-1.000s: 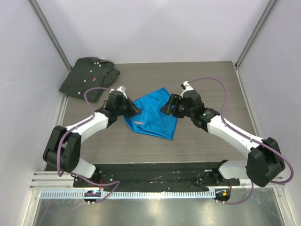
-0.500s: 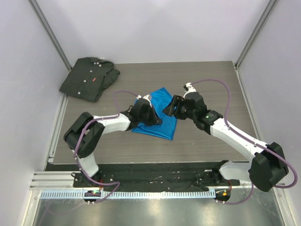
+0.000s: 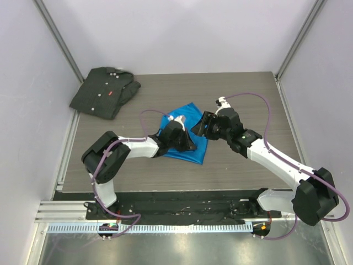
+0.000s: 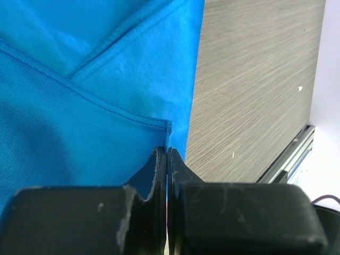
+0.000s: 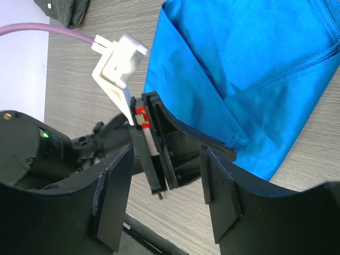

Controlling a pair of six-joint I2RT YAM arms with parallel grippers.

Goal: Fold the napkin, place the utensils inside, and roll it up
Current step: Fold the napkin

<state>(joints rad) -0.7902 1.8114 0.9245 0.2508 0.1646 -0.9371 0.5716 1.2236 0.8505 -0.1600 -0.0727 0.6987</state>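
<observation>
The bright blue napkin (image 3: 190, 112) lies mid-table, partly folded over itself. My left gripper (image 3: 188, 145) is shut on a hemmed corner of it, low over the napkin's right side. In the left wrist view the jaws (image 4: 167, 155) pinch the cloth (image 4: 79, 106) at that corner, next to bare table. My right gripper (image 3: 200, 127) is open and empty, just above the napkin's right edge. In the right wrist view it (image 5: 166, 159) hangs over the left gripper, with the napkin (image 5: 255, 64) beyond. No knife is in view.
A dark buttoned shirt (image 3: 105, 91) lies folded at the back left; its edge shows in the right wrist view (image 5: 64, 10). Grey wood-grain table (image 3: 248, 94) lies around the napkin. A metal rail (image 4: 289, 156) runs along the table edge.
My left gripper has travelled right across the napkin with its corner, folding the left part over the rest. My right gripper has barely moved.
</observation>
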